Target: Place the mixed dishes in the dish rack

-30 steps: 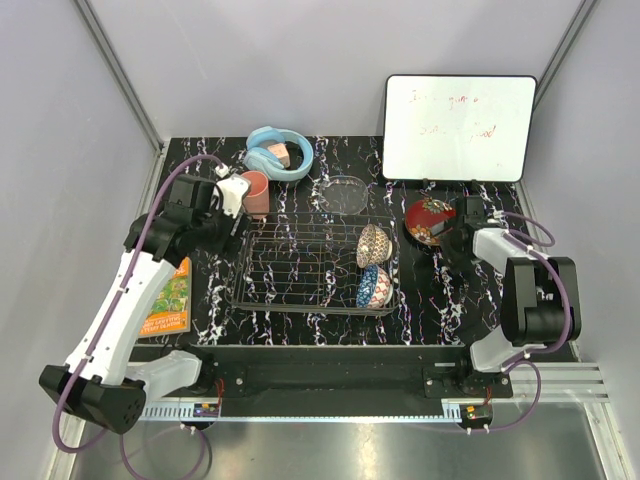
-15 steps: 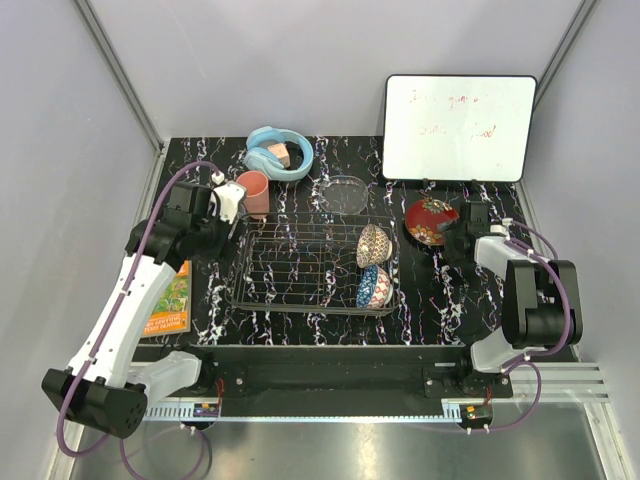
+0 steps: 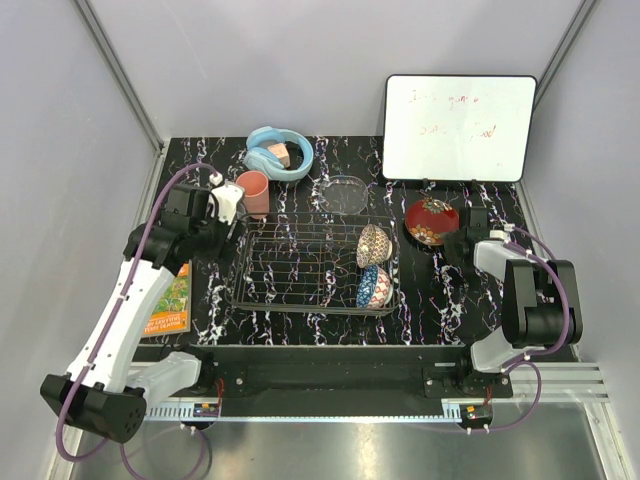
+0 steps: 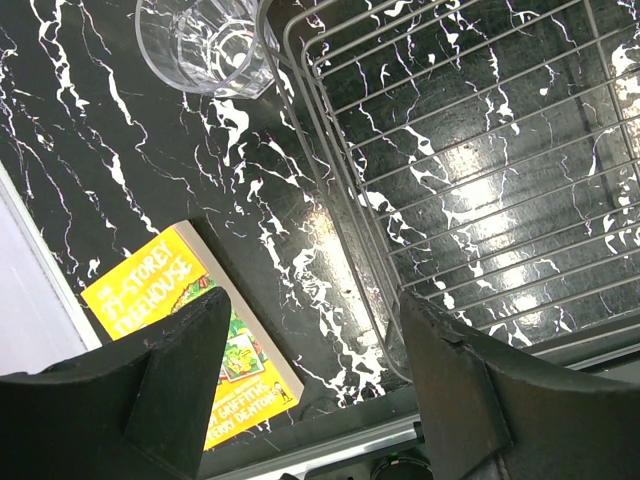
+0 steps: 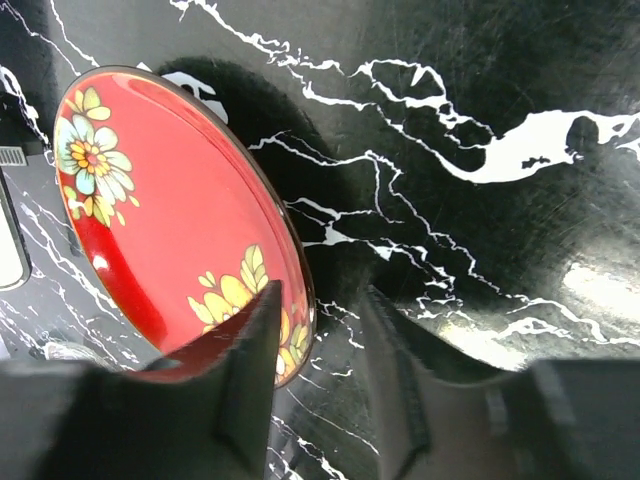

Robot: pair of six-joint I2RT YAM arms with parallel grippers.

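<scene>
Black marble-look table [image 3: 440,290] with grey walls round it, seen from above. The dish rack [image 3: 300,270] sat dead centre. The small beige patterned bowl [image 3: 372,244] and the blue patterned bowl [image 3: 371,287] stood on edge at its 3 o'clock end. The clear glass bowl [image 3: 346,193] was on the table at the rack's 1 o'clock, the salmon-pink cup [image 3: 254,190] at 11 and the orange book [image 3: 170,297] at 9.

The left gripper [image 4: 315,330] hung by the rack's 10 o'clock corner, fingers spread wide with nothing between them. Its wrist cam showed the small glass tumbler [image 4: 205,40] on the table just outside the rack.

The red lacquer dish [image 5: 170,220] was outside the rack at 2 o'clock. The right gripper [image 5: 322,310] straddled its rim, jaws partly apart. A strip of table showed between the rim and the outer finger, so it wasn't pinching yet as far as I could see.
</scene>
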